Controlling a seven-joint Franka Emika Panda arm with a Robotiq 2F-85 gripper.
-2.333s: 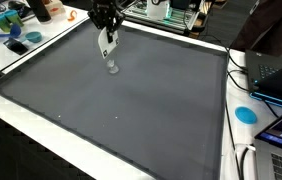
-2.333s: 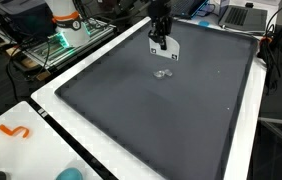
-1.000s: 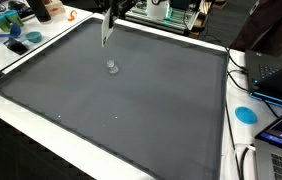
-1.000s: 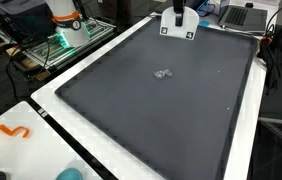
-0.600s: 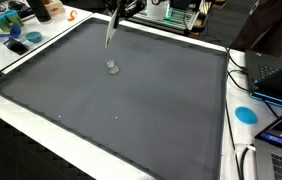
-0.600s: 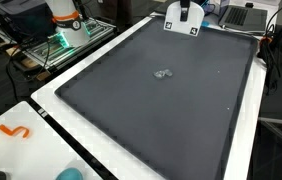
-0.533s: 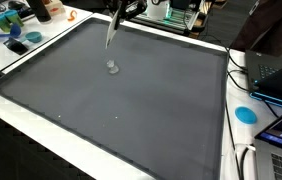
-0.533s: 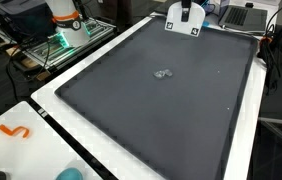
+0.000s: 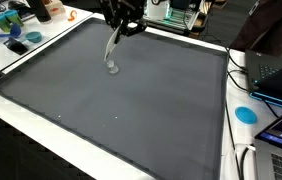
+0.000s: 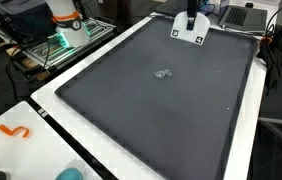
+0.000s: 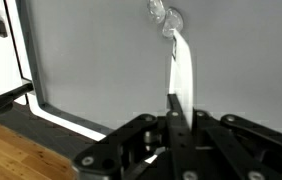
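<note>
My gripper [image 9: 118, 27] hangs over the far part of a dark grey mat [image 9: 131, 120], shut on a thin white flat strip [image 9: 111, 46] that points down. That strip shows its broad face, with black marks, in an exterior view [image 10: 189, 32], where the gripper [image 10: 188, 21] sits at the top edge. In the wrist view the strip [image 11: 181, 70] runs out from between the shut fingers [image 11: 174, 104] toward a small clear object [image 11: 164, 18]. The clear object [image 9: 112, 68] [image 10: 162, 73] lies on the mat, just beyond the strip's tip and apart from it.
A white table border [image 10: 51, 95] surrounds the mat. A blue disc [image 9: 245, 114] and a laptop [image 9: 281, 75] lie at one side, clutter [image 9: 11, 25] at a far corner. An orange hook [image 10: 14, 131] and a white machine with an orange ring [image 10: 66, 20] stand off the mat.
The gripper, still shut on the white strip, has risen slightly and shifted sideways near the mat's far edge. The clear object has not moved.
</note>
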